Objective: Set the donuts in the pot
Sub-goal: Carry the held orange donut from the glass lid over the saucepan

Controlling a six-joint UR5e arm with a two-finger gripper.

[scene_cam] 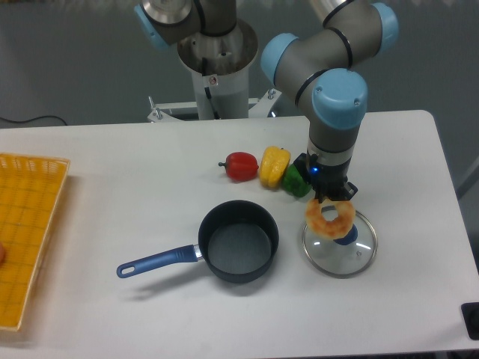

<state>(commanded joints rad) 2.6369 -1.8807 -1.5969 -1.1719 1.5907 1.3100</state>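
The donut (330,218) is a golden-orange ring with paler patches, hanging on edge from my gripper (329,200), which is shut on its top rim. It hangs above the left part of the glass lid (340,243), clear of the table. The pot (239,241) is a dark round saucepan with a long blue handle (156,261) pointing left. It stands on the table to the left of the donut and looks empty.
A red pepper (241,166), a yellow pepper (274,166) and a green pepper (295,182) lie in a row behind the pot, just left of my gripper. A yellow basket (30,224) sits at the table's left edge. The robot base (217,75) stands at the back.
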